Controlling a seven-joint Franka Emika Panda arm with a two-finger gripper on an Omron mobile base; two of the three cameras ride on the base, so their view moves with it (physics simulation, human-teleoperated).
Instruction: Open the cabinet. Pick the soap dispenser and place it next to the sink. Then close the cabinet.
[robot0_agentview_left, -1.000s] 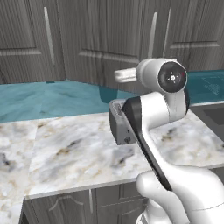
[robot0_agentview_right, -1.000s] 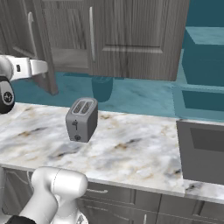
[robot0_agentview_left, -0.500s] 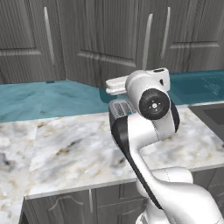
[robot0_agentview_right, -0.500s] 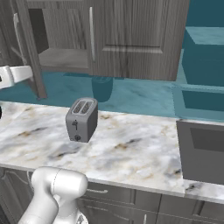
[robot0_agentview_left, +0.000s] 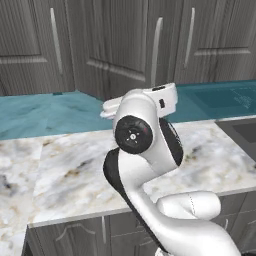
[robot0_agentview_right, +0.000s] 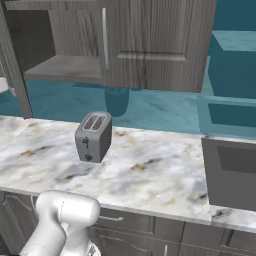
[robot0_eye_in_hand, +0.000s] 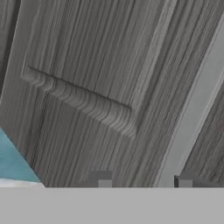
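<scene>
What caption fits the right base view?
Grey two-slot toaster on marble worktop beneath dark grey wood-grain cabinet, left door swung open.

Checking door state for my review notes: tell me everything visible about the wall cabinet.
The cabinet hangs above the marble worktop, dark grey wood-grain with panelled doors and long vertical silver bar handles. In the right base view its left door is swung open, edge-on, showing a bare grey shelf; the right door is shut. The hand view faces a door panel and a handle close up.
</scene>
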